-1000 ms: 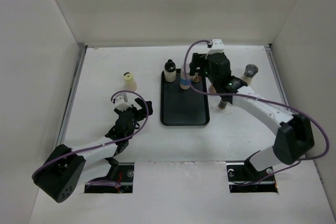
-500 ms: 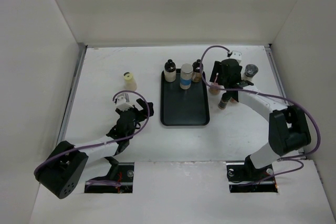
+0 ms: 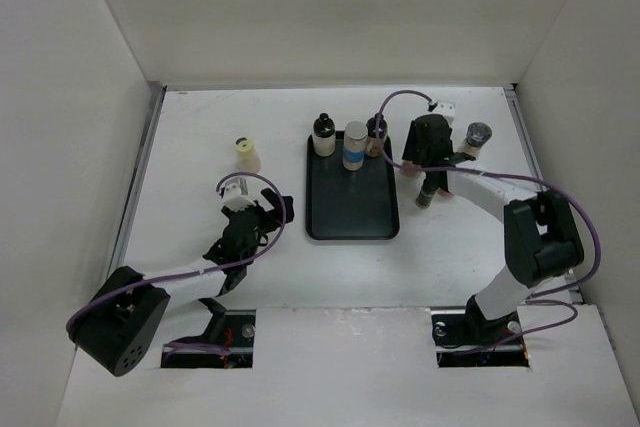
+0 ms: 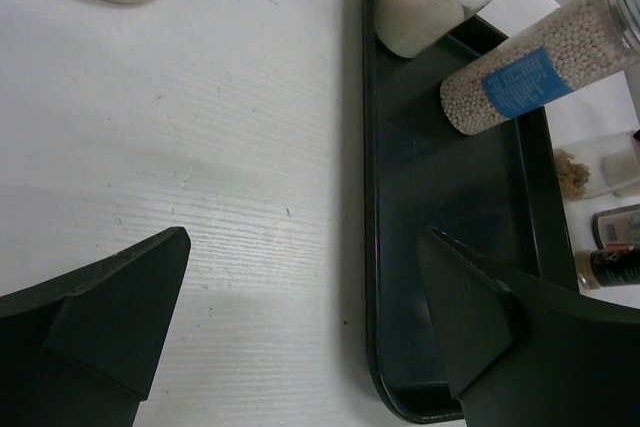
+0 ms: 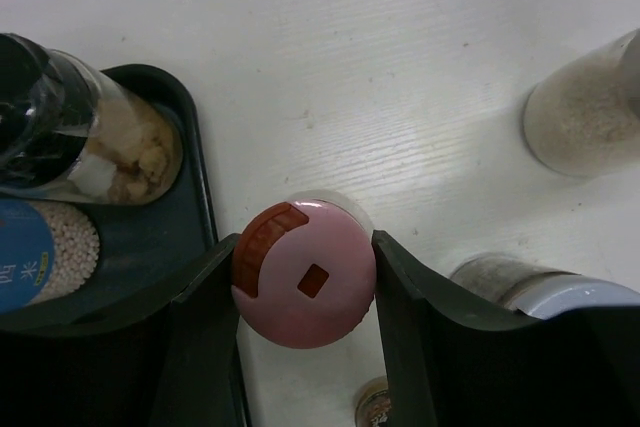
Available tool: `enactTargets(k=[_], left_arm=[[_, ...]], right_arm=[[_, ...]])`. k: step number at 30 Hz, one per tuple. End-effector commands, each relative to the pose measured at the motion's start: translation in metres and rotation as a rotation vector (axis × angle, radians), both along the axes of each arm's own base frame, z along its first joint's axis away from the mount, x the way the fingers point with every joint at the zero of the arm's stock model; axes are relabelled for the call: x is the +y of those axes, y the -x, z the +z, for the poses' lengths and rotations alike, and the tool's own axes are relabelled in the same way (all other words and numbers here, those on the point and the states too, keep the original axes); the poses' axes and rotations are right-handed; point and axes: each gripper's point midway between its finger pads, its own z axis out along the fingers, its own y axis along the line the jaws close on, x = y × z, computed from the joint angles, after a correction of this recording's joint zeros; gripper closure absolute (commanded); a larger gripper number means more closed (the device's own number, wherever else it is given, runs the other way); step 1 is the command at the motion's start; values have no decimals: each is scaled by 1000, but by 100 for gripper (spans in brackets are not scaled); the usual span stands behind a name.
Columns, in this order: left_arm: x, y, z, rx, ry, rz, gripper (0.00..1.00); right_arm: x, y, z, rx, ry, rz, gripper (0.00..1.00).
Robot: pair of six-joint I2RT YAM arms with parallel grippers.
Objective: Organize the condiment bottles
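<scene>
My right gripper [image 5: 305, 267] is shut on a pink-capped bottle [image 5: 303, 275] that stands on the table just right of the black tray [image 5: 200, 207]; in the top view this gripper [image 3: 413, 159] covers the bottle. On the tray's far end [image 3: 350, 209] stand a black-capped bottle [image 3: 323, 135], a blue-labelled bottle [image 3: 355, 145] and a dark bottle with brown contents [image 3: 376, 135]. A pale-yellow-capped bottle [image 3: 246, 155] stands alone at the left. My left gripper [image 3: 262, 209] is open and empty, left of the tray [image 4: 372, 247].
A grey-capped shaker [image 3: 478, 136] and a small dark-capped bottle [image 3: 427, 193] stand close to the right gripper. White walls enclose the table on three sides. The left wrist view shows the black-capped [image 4: 430, 2] and blue-labelled [image 4: 520, 77] bottles on the tray.
My right gripper has moved from over the tray's far end to the right and has come around the pink-capped bottle. The left arm has barely moved.
</scene>
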Motion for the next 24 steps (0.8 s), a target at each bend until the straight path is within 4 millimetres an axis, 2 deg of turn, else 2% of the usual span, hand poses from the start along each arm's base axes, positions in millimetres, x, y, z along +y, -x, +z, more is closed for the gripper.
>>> enactTargets(k=[1, 3, 6, 11, 16, 24], left_arm=[[-10, -9, 27, -73, 58, -14, 1], [-9, -10, 26, -69, 55, -13, 1], [-12, -10, 23, -58, 53, -21, 2], [-11, -11, 25, -66, 59, -19, 2], [-12, -10, 27, -70, 64, -27, 2], [-11, -11, 26, -68, 62, -21, 2]], right_arm=[[11, -7, 79, -240, -37, -10, 52], [22, 0, 94, -270, -59, 20, 52], [49, 9, 99, -268, -101, 102, 52], [86, 12, 75, -213, -120, 187, 52], [101, 6, 56, -177, -109, 211, 52], [109, 0, 29, -133, -87, 222, 51]])
